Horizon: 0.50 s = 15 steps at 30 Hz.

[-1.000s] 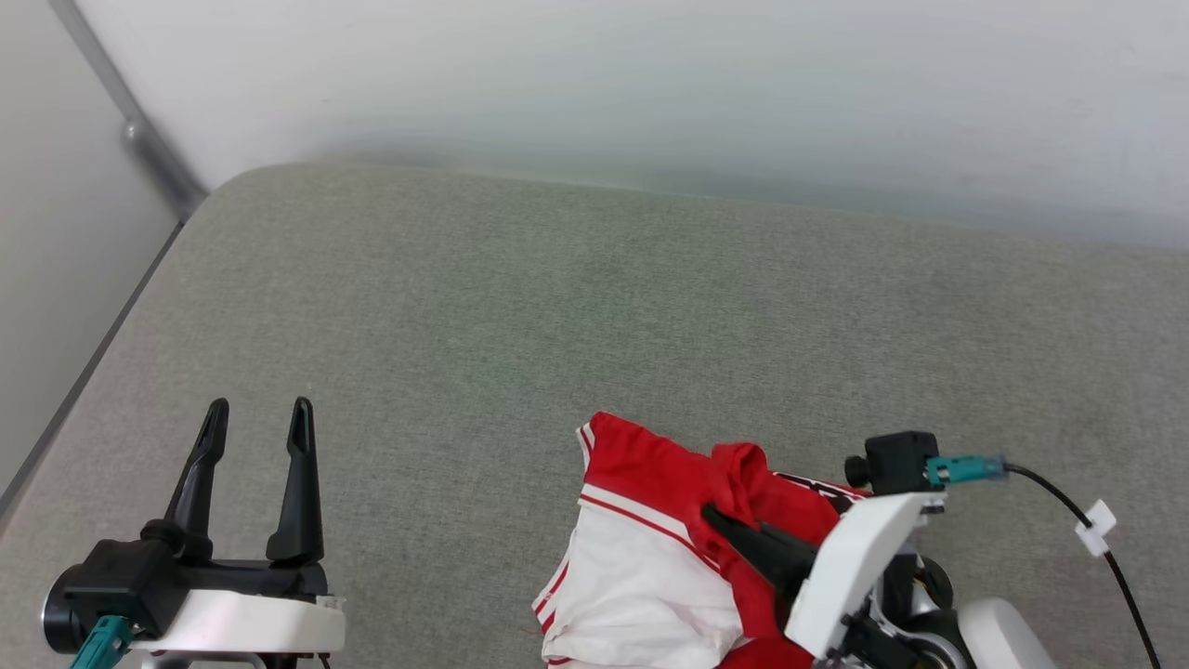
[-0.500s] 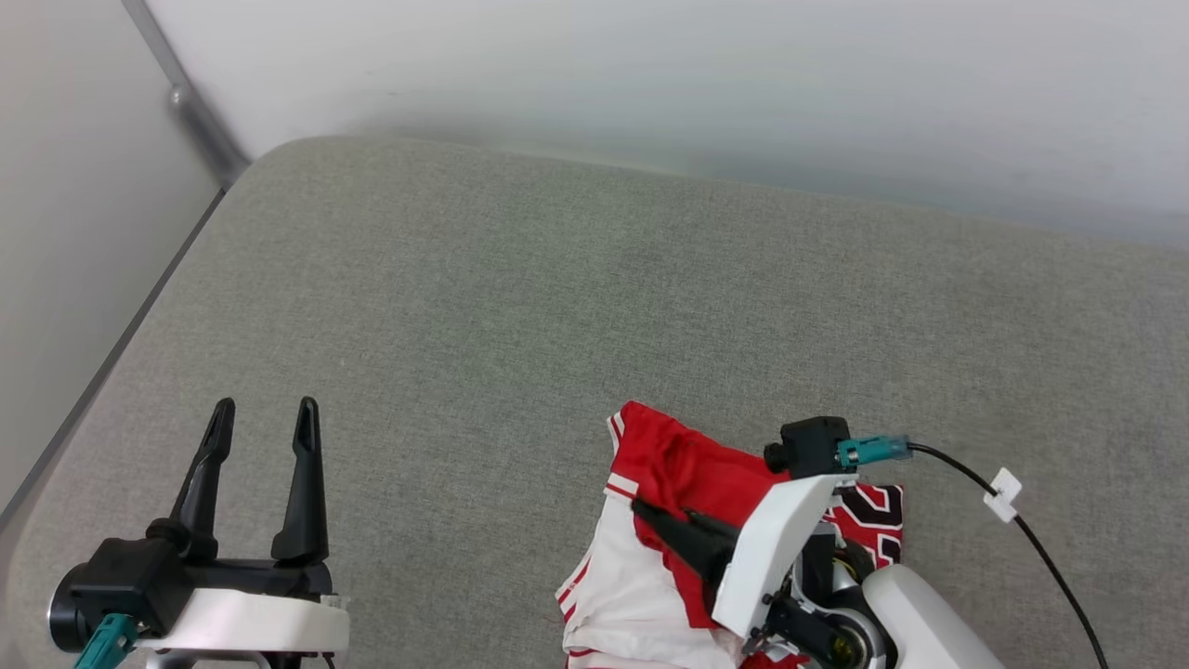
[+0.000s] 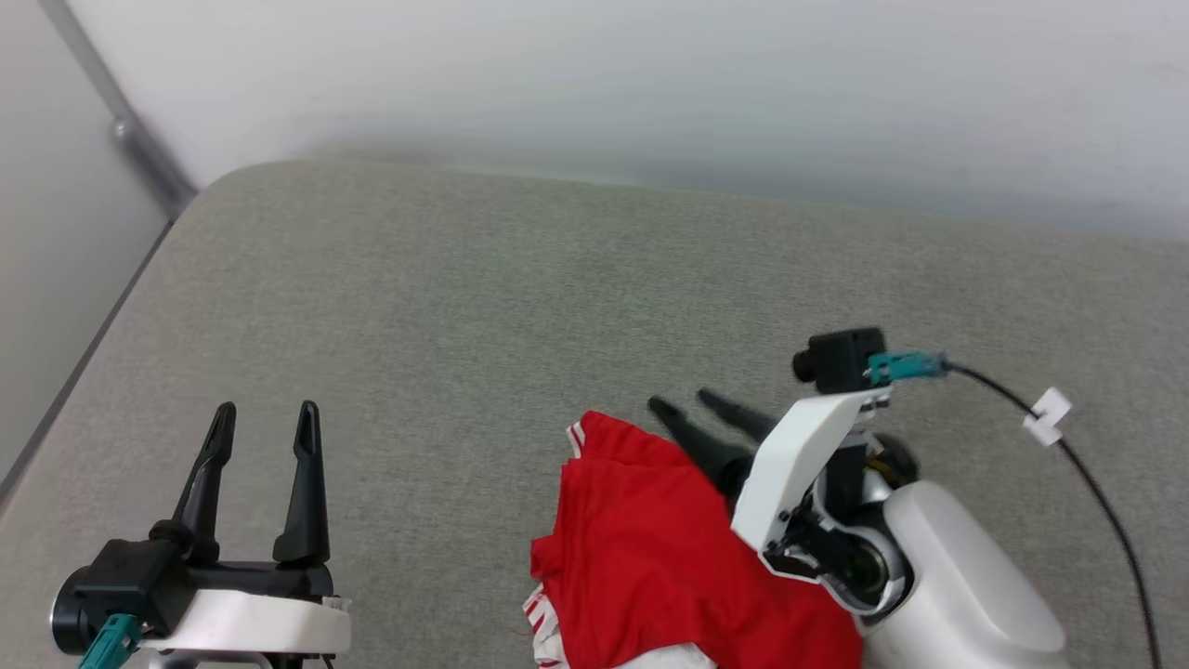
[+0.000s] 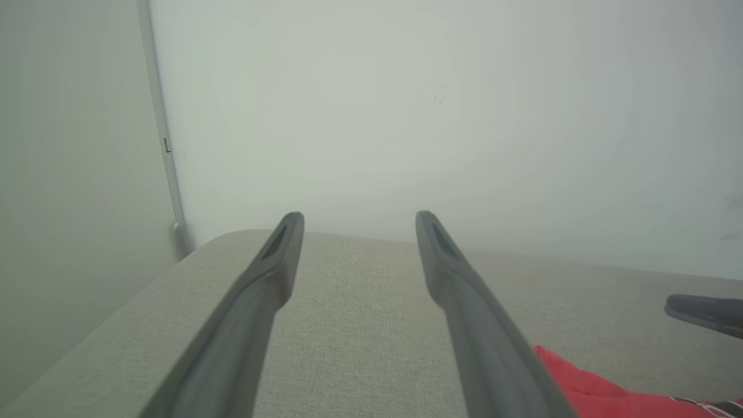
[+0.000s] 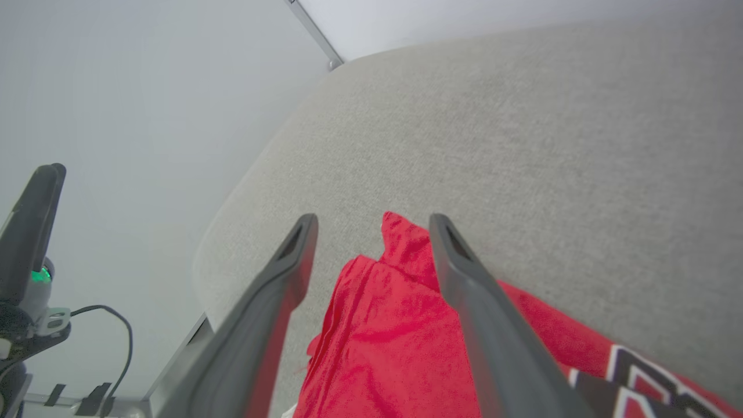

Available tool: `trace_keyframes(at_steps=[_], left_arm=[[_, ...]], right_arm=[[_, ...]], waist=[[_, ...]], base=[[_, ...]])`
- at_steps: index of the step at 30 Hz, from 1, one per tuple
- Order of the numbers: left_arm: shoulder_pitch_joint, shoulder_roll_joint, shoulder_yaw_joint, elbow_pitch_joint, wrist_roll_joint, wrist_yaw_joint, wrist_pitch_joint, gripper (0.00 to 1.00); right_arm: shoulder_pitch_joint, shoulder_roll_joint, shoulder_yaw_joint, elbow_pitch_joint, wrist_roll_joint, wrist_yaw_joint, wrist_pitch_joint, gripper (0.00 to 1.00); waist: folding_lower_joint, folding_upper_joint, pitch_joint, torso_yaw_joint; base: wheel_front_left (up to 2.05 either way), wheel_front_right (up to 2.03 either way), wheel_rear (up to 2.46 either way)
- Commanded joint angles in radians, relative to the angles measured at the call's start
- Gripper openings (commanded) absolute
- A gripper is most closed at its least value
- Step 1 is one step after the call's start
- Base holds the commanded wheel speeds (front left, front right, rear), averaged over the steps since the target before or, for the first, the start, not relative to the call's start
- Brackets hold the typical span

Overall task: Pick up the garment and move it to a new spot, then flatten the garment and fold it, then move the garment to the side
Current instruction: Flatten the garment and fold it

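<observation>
While its two dark fingers stand spread wide and grip nothing, the right gripper (image 3: pixel 680 401) hangs over the far right edge of the loosely folded red jersey-style T-shirt (image 3: pixel 650 557), which lies mostly flat on the near part of the grey fabric-covered table (image 3: pixel 446 307). Its black white-outlined lettering (image 5: pixel 638 377) shows in the right wrist view. Well apart to the left, the left gripper (image 3: pixel 265 409) is likewise wide open and empty.
</observation>
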Motion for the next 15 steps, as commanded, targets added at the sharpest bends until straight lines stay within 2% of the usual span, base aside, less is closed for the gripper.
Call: trace_keyframes(at_steps=[1,5,9,15], left_arm=[[-0.008,0.000,-0.003,-0.005,0.002,-0.001,-0.002,1.00],[-0.019,-0.002,-0.014,-0.012,0.001,-0.001,-0.002,1.00],[-0.025,-0.005,-0.026,-0.016,0.001,-0.001,-0.002,1.00],[-0.041,-0.009,-0.046,-0.018,0.001,-0.001,-0.002,1.00]], right_arm=[[-0.018,0.000,-0.031,-0.010,-0.069,0.000,-0.003,1.00],[-0.013,-0.061,-0.126,-0.100,-0.335,0.000,-0.017,1.00],[0.036,-0.122,-0.240,-0.209,-0.543,0.000,-0.056,1.00],[0.131,-0.174,-0.361,-0.350,-0.669,0.000,-0.136,1.00]], waist=[[0.0000,0.0000,0.000,-0.019],[0.0000,0.0000,0.007,-0.053],[0.0000,0.0000,0.016,-0.084],[0.0000,0.0000,0.031,-0.121]], base=[[0.00,0.00,0.00],[0.00,0.00,0.00],[0.00,0.00,0.00],[0.00,0.00,0.00]])
